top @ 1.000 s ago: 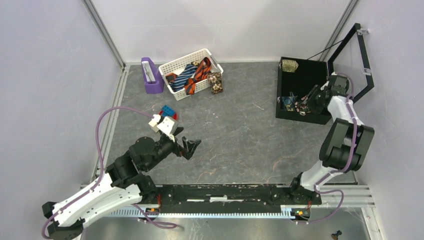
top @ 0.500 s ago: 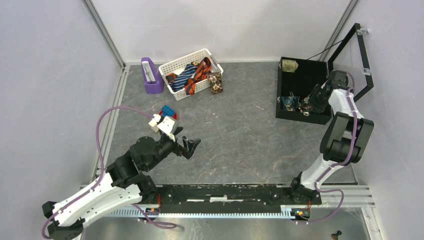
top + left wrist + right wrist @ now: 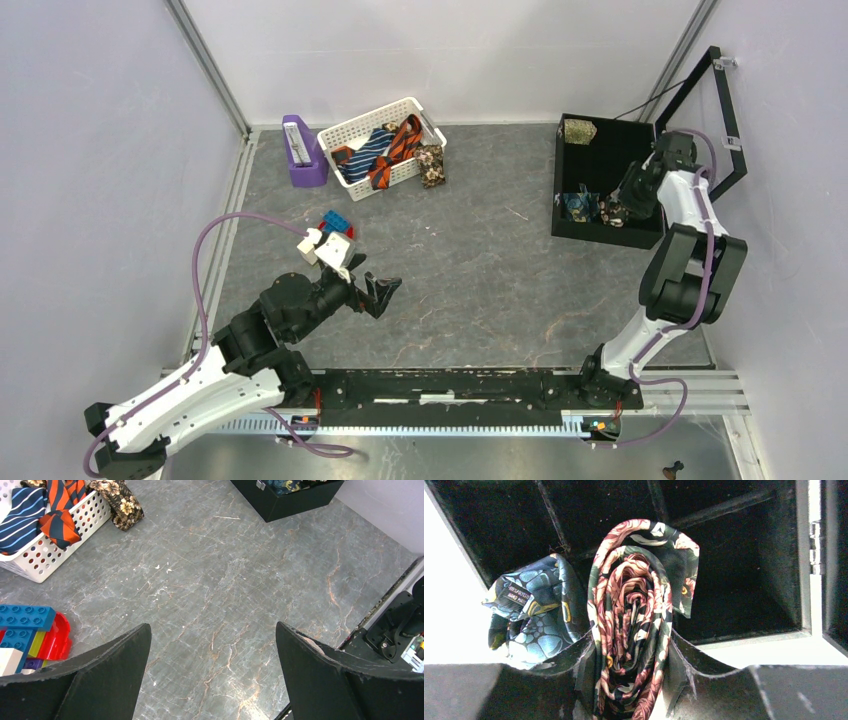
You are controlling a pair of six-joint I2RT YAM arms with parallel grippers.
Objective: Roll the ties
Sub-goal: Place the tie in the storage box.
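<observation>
My right gripper (image 3: pixel 630 672) is opening around a rolled dark tie with pink-cream floral print (image 3: pixel 631 615), over a compartment of the black divided box (image 3: pixel 744 580). A rolled teal tie (image 3: pixel 531 615) lies in the compartment beside it. In the top view the right gripper (image 3: pixel 622 205) is at the box's near right part (image 3: pixel 600 235). An olive-gold rolled tie (image 3: pixel 578 130) sits in a far compartment. My left gripper (image 3: pixel 212 680) is open and empty above bare table; it also shows in the top view (image 3: pixel 383 293).
A white basket (image 3: pixel 345 130) at the back holds navy-white striped (image 3: pixel 367 152) and orange-black striped ties (image 3: pixel 398 140); a tan floral tie (image 3: pixel 431 165) hangs at its right. A purple holder (image 3: pixel 302 152) stands left of it. Toy blocks (image 3: pixel 336 223) lie near the left wrist.
My right gripper has moved with the rolled floral tie, shifting a little toward the far right over the black box. The left arm has not moved.
</observation>
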